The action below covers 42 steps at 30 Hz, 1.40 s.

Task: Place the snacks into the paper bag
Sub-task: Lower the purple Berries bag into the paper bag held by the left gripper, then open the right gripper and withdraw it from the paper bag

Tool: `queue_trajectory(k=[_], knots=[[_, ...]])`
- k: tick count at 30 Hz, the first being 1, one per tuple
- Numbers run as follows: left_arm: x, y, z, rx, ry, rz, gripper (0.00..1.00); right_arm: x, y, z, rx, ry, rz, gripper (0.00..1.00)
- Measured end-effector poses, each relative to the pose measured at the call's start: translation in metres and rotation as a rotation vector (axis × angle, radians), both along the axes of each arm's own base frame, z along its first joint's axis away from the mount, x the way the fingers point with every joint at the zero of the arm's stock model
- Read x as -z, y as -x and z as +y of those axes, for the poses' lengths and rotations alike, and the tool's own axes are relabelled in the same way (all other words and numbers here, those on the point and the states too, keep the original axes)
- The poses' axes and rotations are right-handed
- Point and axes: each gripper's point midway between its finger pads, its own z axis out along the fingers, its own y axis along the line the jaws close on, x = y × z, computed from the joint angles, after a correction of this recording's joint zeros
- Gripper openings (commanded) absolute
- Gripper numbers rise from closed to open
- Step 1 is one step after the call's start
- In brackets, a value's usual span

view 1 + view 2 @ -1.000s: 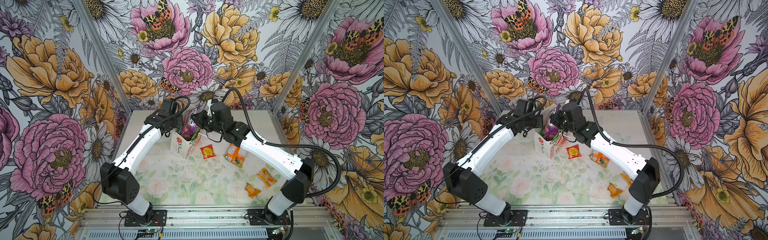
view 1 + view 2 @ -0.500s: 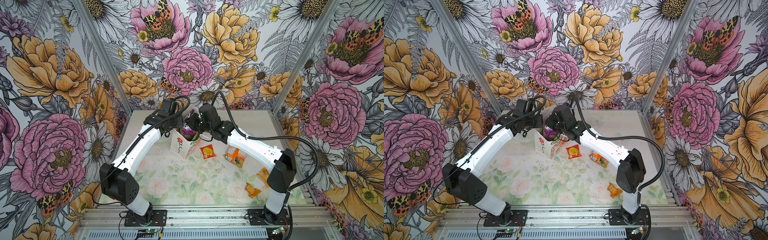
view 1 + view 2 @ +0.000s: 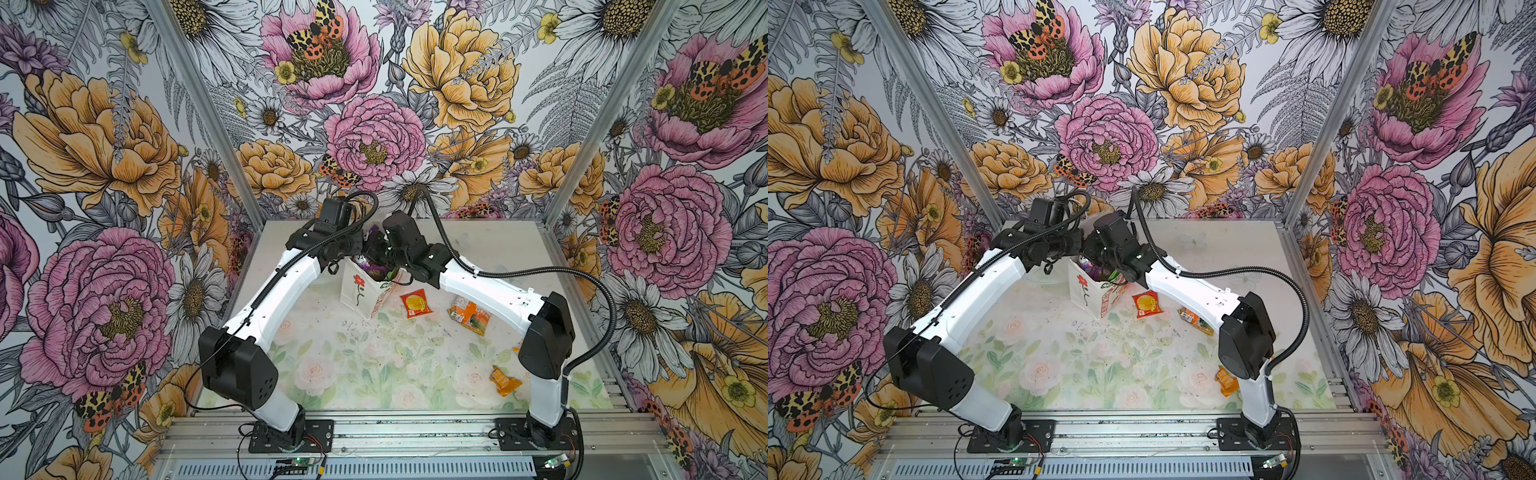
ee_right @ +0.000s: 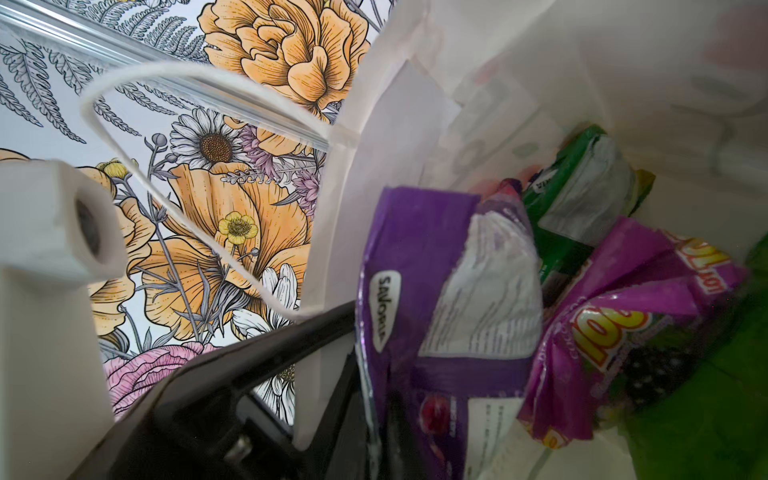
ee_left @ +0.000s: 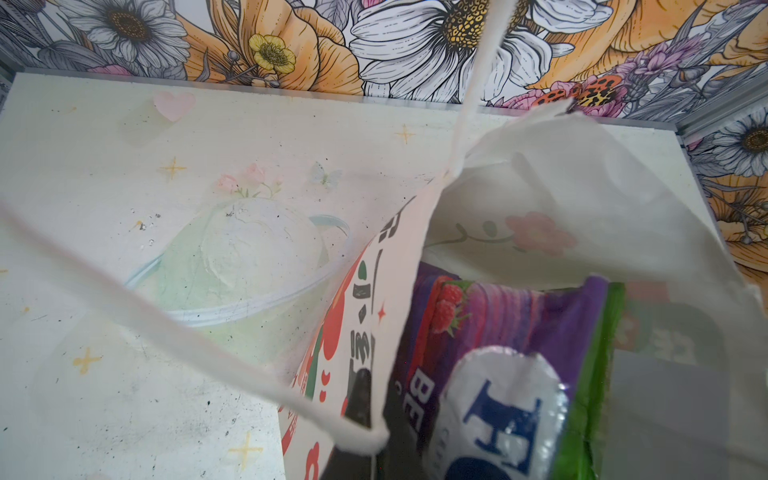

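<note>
Where the left pincer [image 3: 353, 251] and right pincer [image 3: 377, 257] hung close over the paper bag [image 3: 356, 293] in both top views, the left wrist view showed the left nipping its rim; the right wrist view, the right clamping a purple packet [image 4: 415, 291] inside.

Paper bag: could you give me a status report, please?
Left gripper: jaws shut on paper bag rim. Right gripper: jaws shut on FOX'S packet in bag mouth. Red sachet, orange packet outside bag.
</note>
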Motion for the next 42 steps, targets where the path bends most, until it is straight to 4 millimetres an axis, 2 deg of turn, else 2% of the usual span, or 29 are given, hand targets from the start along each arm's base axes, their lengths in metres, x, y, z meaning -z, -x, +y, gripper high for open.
queue_trajectory(k=[4, 7, 10, 13, 16, 18, 24, 31, 34, 36, 39, 42], knots=[[0.001, 0.000, 0.002, -0.005, -0.001, 0.003, 0.00, 0.010, -0.002, 0.002, -0.001, 0.015, 0.014, 0.00], [0.002, 0.000, 0.003, -0.006, -0.002, 0.003, 0.00, 0.009, -0.002, 0.003, -0.002, 0.019, 0.017, 0.01], [0.002, -0.001, 0.004, -0.010, -0.002, 0.003, 0.00, 0.006, -0.003, 0.006, -0.012, 0.019, 0.014, 0.07], [0.002, -0.001, 0.006, -0.013, -0.002, 0.004, 0.00, 0.006, -0.003, 0.008, -0.020, 0.020, 0.015, 0.19], [0.002, -0.001, 0.007, -0.016, -0.003, 0.003, 0.00, 0.007, -0.003, 0.008, -0.025, 0.030, 0.017, 0.26], [0.002, -0.001, 0.007, -0.017, -0.003, 0.003, 0.00, 0.011, -0.003, 0.005, -0.025, 0.051, 0.018, 0.37], [0.000, -0.001, 0.007, -0.019, 0.000, 0.000, 0.00, 0.013, -0.002, -0.005, -0.025, 0.111, 0.014, 0.49], [-0.001, 0.000, 0.007, -0.019, 0.003, -0.002, 0.00, 0.005, 0.001, -0.021, -0.029, 0.159, -0.006, 0.56], [-0.001, 0.000, 0.008, -0.020, 0.003, -0.001, 0.00, -0.012, -0.002, -0.040, -0.015, 0.157, -0.030, 0.58], [-0.001, 0.000, 0.008, -0.020, 0.003, -0.001, 0.00, -0.031, -0.002, -0.052, -0.013, 0.144, -0.059, 0.60], [-0.001, 0.000, 0.008, -0.020, 0.003, -0.001, 0.00, -0.068, 0.004, -0.072, -0.015, 0.125, -0.133, 0.64], [-0.001, 0.000, 0.008, -0.020, 0.002, -0.002, 0.00, -0.106, 0.017, -0.095, -0.017, 0.105, -0.215, 0.66]])
